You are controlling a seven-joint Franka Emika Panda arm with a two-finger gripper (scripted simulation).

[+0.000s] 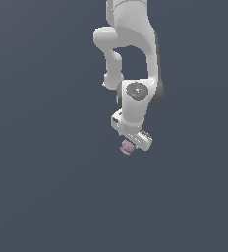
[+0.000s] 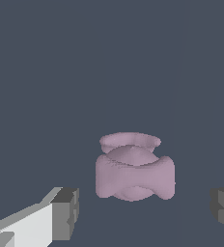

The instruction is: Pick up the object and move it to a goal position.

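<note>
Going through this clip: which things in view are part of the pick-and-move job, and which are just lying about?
Part of the job:
- mauve object, lying between the fingers but not touched by them
- gripper, open, both fingers apart from it

Just lying about:
- nothing else visible; only the plain grey surface

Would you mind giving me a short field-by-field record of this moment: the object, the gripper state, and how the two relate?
object: lumpy mauve object, small beside the arm
gripper: gripper open, a dark finger pad on each side
contact: pads apart from the object, gaps visible on both sides
position: object lies between the fingers, at the gripper's tip in the exterior view
surroundings: plain dark grey surface
</note>
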